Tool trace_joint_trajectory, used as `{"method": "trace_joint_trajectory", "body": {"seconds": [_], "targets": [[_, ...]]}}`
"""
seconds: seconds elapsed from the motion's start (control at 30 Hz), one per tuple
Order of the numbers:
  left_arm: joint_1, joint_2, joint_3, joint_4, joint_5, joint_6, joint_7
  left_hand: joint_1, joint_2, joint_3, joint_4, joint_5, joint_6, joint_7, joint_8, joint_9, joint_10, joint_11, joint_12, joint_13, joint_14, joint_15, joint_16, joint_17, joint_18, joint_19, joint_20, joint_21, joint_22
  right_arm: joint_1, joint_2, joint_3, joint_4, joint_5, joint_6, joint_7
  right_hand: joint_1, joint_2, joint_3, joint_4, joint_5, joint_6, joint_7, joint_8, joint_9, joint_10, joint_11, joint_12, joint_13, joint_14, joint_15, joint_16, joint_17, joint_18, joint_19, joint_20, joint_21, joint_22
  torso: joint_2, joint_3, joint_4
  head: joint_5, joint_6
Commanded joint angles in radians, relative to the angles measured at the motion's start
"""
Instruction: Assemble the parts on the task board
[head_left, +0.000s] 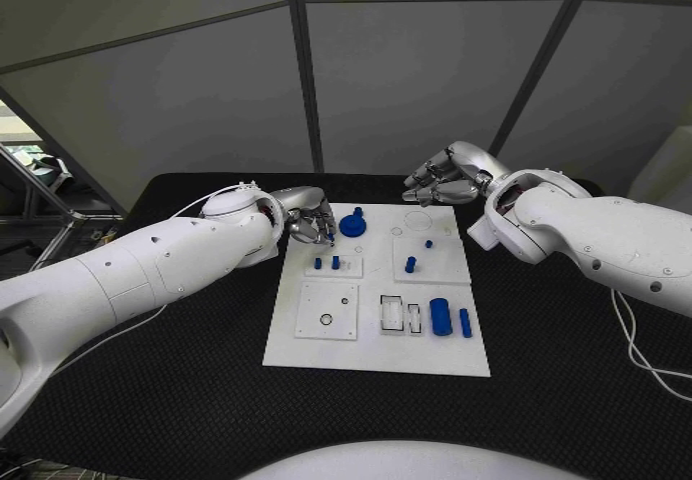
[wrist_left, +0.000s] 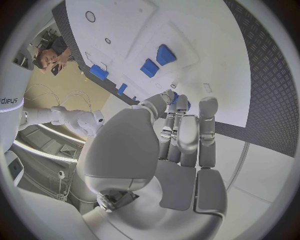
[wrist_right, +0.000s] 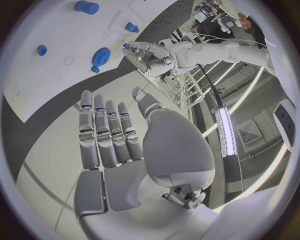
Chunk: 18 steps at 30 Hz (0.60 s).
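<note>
Centrally on the black table lies the white rectangular task board (head_left: 378, 345), carrying a blue gear-shaped part (head_left: 353, 225) at its far end and two blue cylinders (head_left: 440, 316) beside a clear rectangular slot (head_left: 392, 313). The left hand (head_left: 306, 222) hovers beside the gear, fingers together, grasping a small blue peg. The right hand (head_left: 450, 178) hangs past the board's far edge, fingers straight and released.

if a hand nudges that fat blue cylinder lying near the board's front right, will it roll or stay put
The blue cylinder lies on its side on the smooth white task board, so it would probably roll sideways. It looks rigid, likely light plastic. Its smooth round surface may slip between fingers.
</note>
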Motion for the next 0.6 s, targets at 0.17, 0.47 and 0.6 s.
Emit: {"method": "trace_joint_trajectory", "body": {"seconds": [0.17, 0.47, 0.6], "targets": [[-0.003, 0.01, 0.0, -0.009, 0.008, 0.043, -0.002, -0.009, 0.001, -0.007, -0.002, -0.004, 0.005, 0.002, 0.002, -0.001, 0.002, 0.004, -0.007, -0.002, 0.005, 0.0, 0.0, -0.003, -0.039, 0.0, -0.001, 0.0, 0.0, 0.002, 0.002, 0.001, 0.0, 0.003, 0.001, 0.012, -0.01, 0.001, -0.001, -0.003, 0.004, 0.004, 0.005, -0.005, -0.001, -0.004, -0.001, -0.004, -0.001, -0.004, 0.005, -0.007, -0.001, 0.008, -0.001, 0.004, -0.007, -0.001, 0.0, 0.0003, 0.0007, -0.001, 0.0], [-0.009, 0.016, 0.0, -0.019, 0.008, 0.05, -0.005, -0.009, 0.001, -0.007, -0.002, -0.004, 0.005, 0.002, 0.002, -0.001, 0.002, 0.004, -0.007, -0.002, 0.005, 0.0, 0.0, -0.003, -0.039, 0.0, -0.001, 0.0, 0.0, 0.002, 0.002, 0.001, 0.001, 0.003, 0.002, 0.012, -0.01, 0.001, -0.001, -0.003, 0.004, 0.004, 0.005, -0.005, -0.001, -0.004, -0.001, -0.004, -0.001, -0.004, 0.005, -0.007, -0.001, 0.008, -0.001, 0.004, -0.007, -0.001, 0.0, 0.0001, 0.0004, -0.002, -0.001], [-0.009, 0.018, 0.0, -0.024, 0.008, 0.054, -0.01, -0.009, 0.002, -0.006, -0.002, -0.006, 0.005, 0.002, 0.001, -0.002, 0.002, 0.004, -0.008, -0.002, 0.005, 0.0, 0.001, -0.002, -0.04, 0.001, -0.001, 0.002, 0.002, 0.002, 0.002, 0.001, 0.001, 0.003, 0.002, 0.012, -0.01, 0.001, -0.001, -0.003, 0.004, 0.004, 0.005, -0.005, -0.001, -0.004, -0.001, -0.004, -0.001, -0.004, 0.005, -0.007, -0.001, 0.008, -0.001, 0.004, -0.007, -0.001, 0.0, -0.0001, 0.0008, -0.002, -0.002]]}}
